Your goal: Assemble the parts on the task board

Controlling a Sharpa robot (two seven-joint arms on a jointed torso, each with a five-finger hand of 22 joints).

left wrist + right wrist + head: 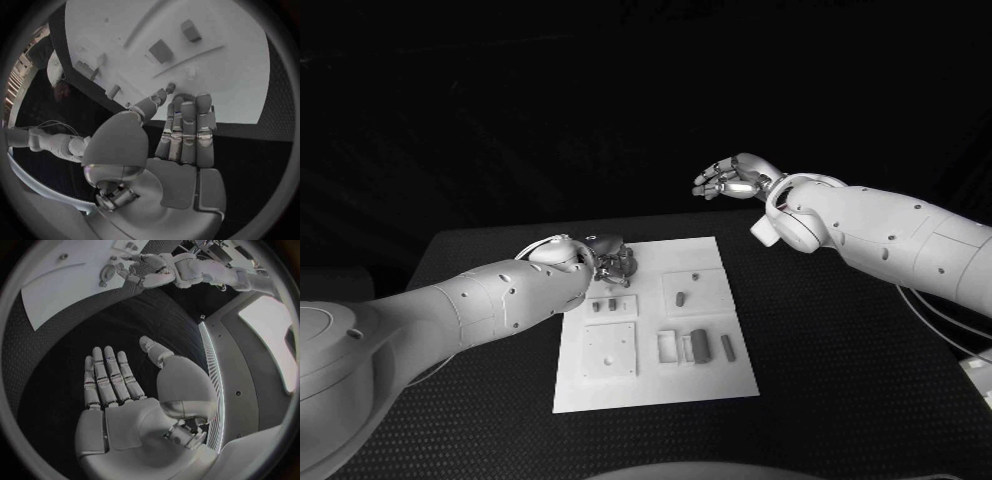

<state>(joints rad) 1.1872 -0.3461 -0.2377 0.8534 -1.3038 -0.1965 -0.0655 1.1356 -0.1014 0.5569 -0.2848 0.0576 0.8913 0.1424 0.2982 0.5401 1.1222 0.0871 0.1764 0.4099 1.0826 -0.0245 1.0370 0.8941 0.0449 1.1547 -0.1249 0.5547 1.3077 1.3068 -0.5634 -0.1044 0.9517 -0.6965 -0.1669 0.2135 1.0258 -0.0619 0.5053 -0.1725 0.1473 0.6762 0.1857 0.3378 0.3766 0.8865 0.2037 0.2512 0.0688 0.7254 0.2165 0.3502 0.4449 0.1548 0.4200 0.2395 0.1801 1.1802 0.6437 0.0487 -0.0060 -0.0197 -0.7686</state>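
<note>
On the black table (pixel 848 350) lies the white board (pixel 711 385), its long side running away from the robot. Several raised plates and small open trays sit on it. At the near right grey cylindrical parts (pixel 700 346) lie side by side; a plate above them at the right holds a short peg and a smaller part (pixel 681 297); another at the left holds two small parts (pixel 604 306). A larger plate sits at the near left, with small marks in it too fine to make out.

At the board's far left corner the left hand (pixel 609 258) is lowered over the surface, fingers curled down with their tips on or just above the board; the left wrist view shows the fingers (pixel 187 131) bent together, and I cannot tell whether they hold anything.

Well apart, raised beyond the board's far right corner, the right hand (pixel 733 180) hangs released, fingers (pixel 107 376) slightly bent and close together, holding nothing.

Bare table surrounds the board on the right and near sides; the left arm crosses the board's left edge.
</note>
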